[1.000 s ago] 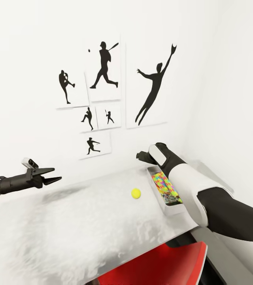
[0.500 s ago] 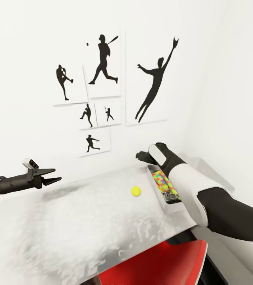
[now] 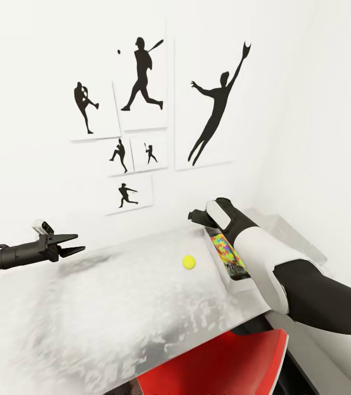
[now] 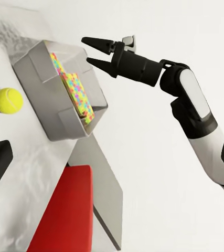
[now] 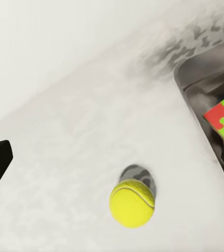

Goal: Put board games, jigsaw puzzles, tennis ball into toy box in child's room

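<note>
The tennis ball (image 3: 188, 262) lies on the marbled table (image 3: 115, 307), just beside the grey toy box (image 3: 226, 281). A multicoloured jigsaw puzzle (image 3: 226, 250) lies inside the box. My right gripper (image 3: 195, 215) hovers open above the box's far end, near the ball. In the left wrist view the right gripper (image 4: 93, 51) has its jaws open towards the toy box (image 4: 35, 65), with the ball (image 4: 8, 100) on the box's other side. The right wrist view looks down on the ball (image 5: 132, 203) and the box's rim (image 5: 195, 71). My left gripper (image 3: 78, 244) is open and empty over the table's left side.
A red chair (image 3: 214, 367) is tucked under the table's near edge. Black baseball-player pictures (image 3: 142, 93) hang on the white wall behind the table. The room's corner wall stands close on the right, behind the toy box.
The head camera has shifted a little, so the wall pictures sit higher in view. Both grippers and the ball hold nearly the same places.
</note>
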Robot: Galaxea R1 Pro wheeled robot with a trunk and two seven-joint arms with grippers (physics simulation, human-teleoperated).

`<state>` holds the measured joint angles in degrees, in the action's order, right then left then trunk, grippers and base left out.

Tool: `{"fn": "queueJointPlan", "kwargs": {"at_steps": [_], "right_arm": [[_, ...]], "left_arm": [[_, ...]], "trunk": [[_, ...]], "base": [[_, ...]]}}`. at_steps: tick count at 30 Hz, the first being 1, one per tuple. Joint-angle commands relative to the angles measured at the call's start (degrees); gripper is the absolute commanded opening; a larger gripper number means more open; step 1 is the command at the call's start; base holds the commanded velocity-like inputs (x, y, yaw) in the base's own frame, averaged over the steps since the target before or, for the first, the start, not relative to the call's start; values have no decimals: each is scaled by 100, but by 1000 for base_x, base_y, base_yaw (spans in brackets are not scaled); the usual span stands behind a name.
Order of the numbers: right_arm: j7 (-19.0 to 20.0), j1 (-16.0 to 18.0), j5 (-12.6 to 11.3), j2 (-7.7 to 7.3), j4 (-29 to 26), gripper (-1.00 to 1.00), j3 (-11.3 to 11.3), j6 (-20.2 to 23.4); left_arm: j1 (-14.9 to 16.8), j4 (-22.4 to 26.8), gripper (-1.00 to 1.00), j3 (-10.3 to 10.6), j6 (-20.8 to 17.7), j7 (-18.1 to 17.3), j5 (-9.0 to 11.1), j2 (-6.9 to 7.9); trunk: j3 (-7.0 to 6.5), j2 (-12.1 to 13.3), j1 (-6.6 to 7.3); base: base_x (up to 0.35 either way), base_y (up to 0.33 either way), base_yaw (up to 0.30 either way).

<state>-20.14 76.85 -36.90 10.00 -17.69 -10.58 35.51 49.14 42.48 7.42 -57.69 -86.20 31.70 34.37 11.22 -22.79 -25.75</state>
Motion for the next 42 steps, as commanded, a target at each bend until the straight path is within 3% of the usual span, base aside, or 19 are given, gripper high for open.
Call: {"fn": "queueJointPlan", "kwargs": {"at_steps": [1,42], "right_arm": [[-52,6,-54,0,-6,100,-28,14],[-43,-3,-54,0,46,100,-39,193]], "left_arm": [[8,-3,100,25,-60,-30,11,8],[8,-3,100,23,-66,-28,11,5]], "trunk": [[22,-13,-3],[402,-13,-3]], "base": [[0,0,0],[0,0,59]]}}
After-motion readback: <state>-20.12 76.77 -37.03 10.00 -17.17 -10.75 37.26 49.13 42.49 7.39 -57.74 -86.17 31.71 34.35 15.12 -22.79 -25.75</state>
